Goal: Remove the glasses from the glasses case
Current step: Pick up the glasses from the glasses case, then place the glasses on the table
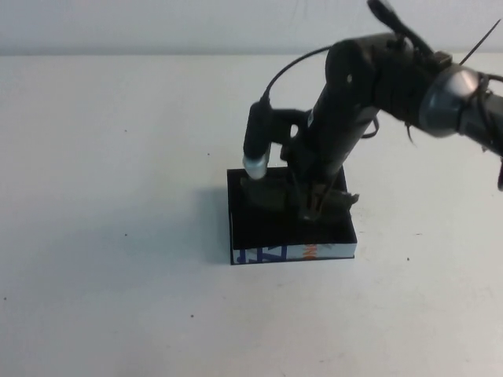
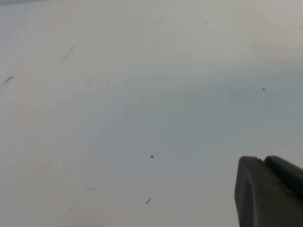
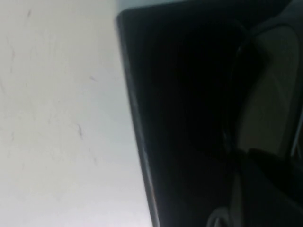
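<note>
Even, soft overhead light; faint shadows beside the glasses case; the right wrist view blurred and dark.

white table with scattered small dark specks; pale wall behind

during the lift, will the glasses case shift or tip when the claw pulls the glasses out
The glasses case is shallow, flat and unheld, so it probably slides rather than tips. The right claw holds the glasses lifted above it; any snag on the low wall could drag the likely light box along. The left claw hangs over bare table, not bracing it.
</note>
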Controlling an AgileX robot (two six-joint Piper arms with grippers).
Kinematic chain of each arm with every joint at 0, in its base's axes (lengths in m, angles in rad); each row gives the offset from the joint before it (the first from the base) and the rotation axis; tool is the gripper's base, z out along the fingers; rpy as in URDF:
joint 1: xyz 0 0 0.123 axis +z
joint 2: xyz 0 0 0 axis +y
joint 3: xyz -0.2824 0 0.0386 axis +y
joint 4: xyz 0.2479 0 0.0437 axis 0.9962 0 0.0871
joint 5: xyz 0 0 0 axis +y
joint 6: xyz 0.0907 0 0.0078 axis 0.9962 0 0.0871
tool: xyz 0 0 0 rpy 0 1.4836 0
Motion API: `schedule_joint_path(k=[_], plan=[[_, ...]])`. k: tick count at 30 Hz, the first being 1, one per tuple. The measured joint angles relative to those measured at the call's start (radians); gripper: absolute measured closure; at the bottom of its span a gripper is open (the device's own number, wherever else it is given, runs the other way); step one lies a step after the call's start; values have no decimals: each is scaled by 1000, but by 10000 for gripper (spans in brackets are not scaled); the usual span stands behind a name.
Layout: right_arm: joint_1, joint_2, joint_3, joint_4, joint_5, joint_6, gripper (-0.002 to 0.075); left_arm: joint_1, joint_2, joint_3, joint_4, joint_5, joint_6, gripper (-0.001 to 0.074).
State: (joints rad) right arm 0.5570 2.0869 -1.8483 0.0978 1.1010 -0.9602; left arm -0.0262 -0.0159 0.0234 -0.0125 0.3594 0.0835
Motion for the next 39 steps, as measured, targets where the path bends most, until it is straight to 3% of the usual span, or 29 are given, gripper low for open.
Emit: schedule_joint_path(k=[6, 11, 16, 23, 30, 39], plan=[[-61, -123, -82, -43, 118, 391, 682, 0, 0, 0, 0, 0, 0, 740], [-212, -226, 85, 150, 120, 684, 682, 0, 0, 0, 0, 0, 0, 740], [-304, -330, 436, 229, 100, 742, 683, 0, 0, 0, 0, 0, 0, 740], [-338, -438, 746, 173, -202, 890, 683, 0, 0, 0, 0, 0, 0, 740], [-338, -373, 797, 141, -347, 901, 654, 0, 0, 0, 0, 0, 0, 740], [-338, -330, 797, 141, -413, 901, 453, 0, 0, 0, 0, 0, 0, 740]])
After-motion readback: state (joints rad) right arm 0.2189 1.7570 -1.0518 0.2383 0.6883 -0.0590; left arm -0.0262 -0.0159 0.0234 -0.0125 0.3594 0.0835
